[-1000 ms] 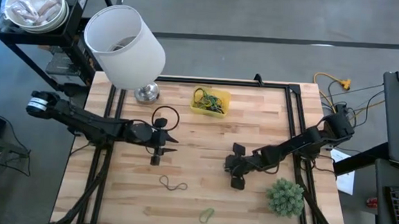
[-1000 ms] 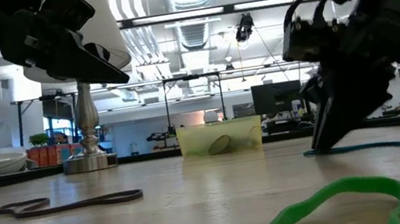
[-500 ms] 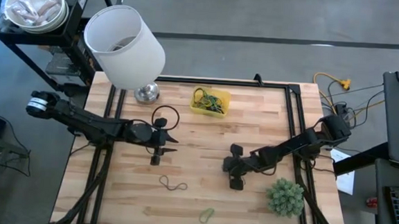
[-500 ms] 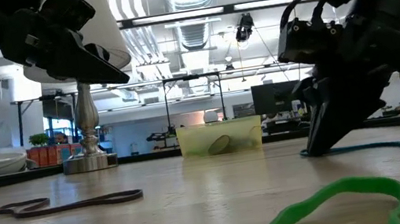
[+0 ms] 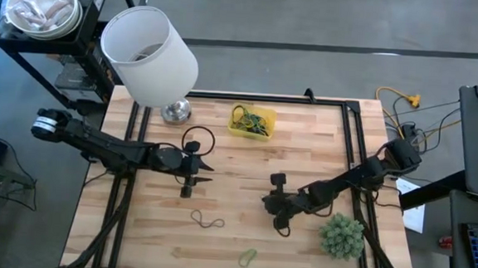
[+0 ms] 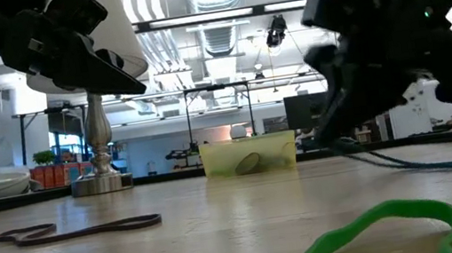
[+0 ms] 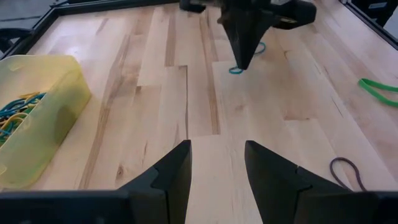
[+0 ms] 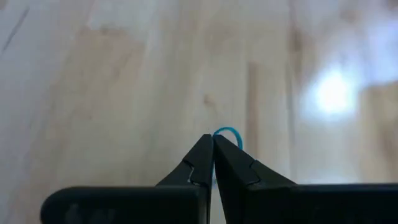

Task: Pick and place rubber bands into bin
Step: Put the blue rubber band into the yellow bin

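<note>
Your right gripper (image 8: 212,140) is pinched shut on a blue rubber band (image 8: 227,134) looping just past its tips, while your left gripper (image 7: 216,158) waits partly open.

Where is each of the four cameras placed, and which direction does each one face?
High: overhead, looking down; both arms, wooden table.
Low: table height, looking across; translucent yellow plastic bin, both arms overhead.
Left wrist: behind the open left end effector, facing the right arm.
Right wrist: behind the right end effector, shut on a thin blue rubber band.
Left wrist and low views share that band.
</note>
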